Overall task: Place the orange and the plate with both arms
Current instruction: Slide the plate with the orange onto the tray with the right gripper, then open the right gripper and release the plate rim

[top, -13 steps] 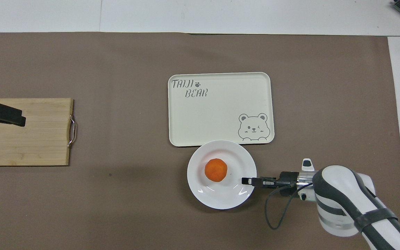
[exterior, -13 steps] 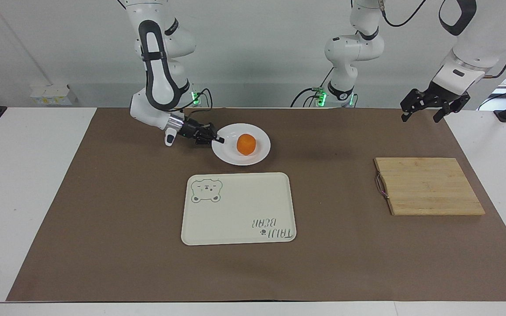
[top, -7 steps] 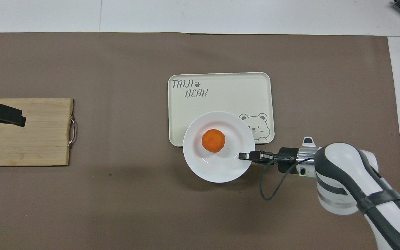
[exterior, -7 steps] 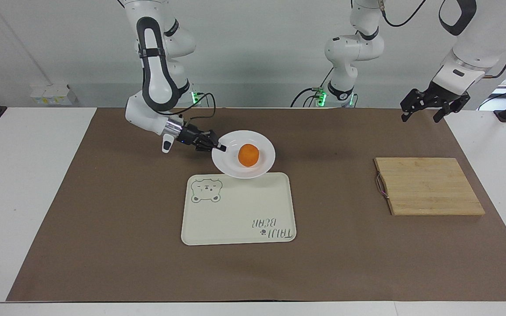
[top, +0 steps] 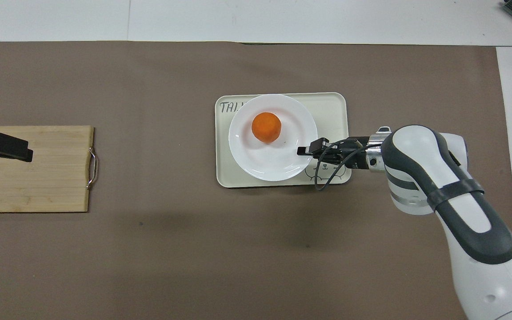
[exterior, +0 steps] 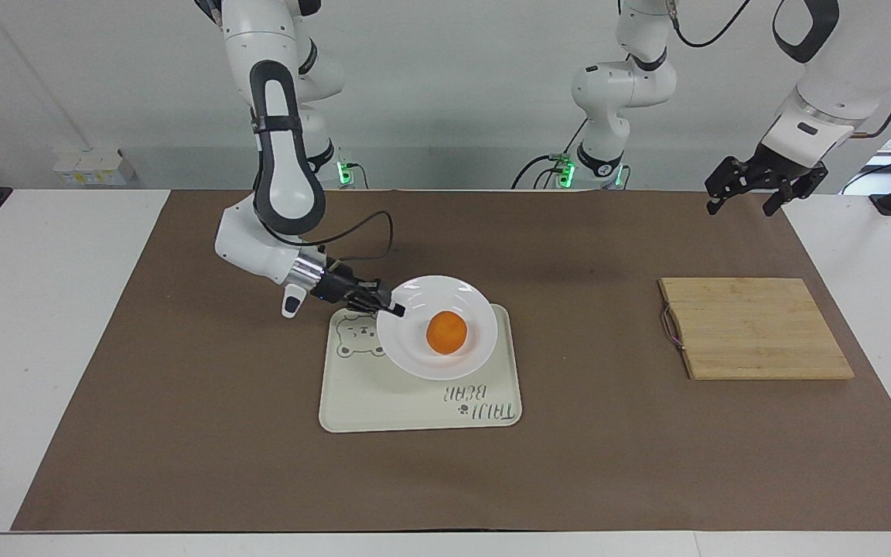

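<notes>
Brown mat (exterior: 182,433) over white table (exterior: 43,348); right gripper (exterior: 397,310) jaws clenched on plate (exterior: 414,352) rim; left gripper (exterior: 747,203) jaws released.

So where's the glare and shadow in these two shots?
Facing view: bright glints on the plate rim by the right gripper; soft arm shadow on the mat. Overhead view: small glints on the plate's rim nearer the robots; faint shadow patches on the mat; the orange shows no glare.
</notes>
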You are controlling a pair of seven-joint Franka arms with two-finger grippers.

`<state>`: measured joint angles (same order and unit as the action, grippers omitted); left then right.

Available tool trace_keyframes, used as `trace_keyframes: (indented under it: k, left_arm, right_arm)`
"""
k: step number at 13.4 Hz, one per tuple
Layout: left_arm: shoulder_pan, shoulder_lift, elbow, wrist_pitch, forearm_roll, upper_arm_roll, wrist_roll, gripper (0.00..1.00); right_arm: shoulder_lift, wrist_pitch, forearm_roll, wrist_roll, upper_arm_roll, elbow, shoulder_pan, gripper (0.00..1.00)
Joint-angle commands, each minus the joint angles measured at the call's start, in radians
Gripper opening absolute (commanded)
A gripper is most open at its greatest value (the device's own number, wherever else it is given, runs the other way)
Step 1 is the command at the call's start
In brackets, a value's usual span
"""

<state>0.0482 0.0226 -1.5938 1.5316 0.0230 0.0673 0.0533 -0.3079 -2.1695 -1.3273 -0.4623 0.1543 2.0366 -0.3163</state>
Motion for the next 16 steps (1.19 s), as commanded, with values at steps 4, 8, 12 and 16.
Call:
trace_keyframes:
  k: [4,8,12,16]
  left_arm:
    - [0.01,0.007,0.009,-0.021,-0.014,0.008,0.008,1.0]
    - [0.01,0.007,0.009,-0.021,-0.014,0.008,0.007,1.0]
    - [0.01,0.007,0.009,-0.019,-0.014,0.008,0.007,1.0]
    - [0.01,0.007,0.009,-0.021,-0.014,0.008,0.007,1.0]
  right_arm:
    - [-0.072,0.008,0.045,0.001,-0.009,-0.048,0.051,0.0]
    - [-0.086,0.002,0.036,-0.03,-0.007,-0.036,0.043,0.0]
    - [-0.079,-0.013,0.033,-0.03,-0.007,-0.006,0.036,0.0]
    - [-0.079,-0.055,0.039,-0.022,-0.007,0.002,0.025,0.46]
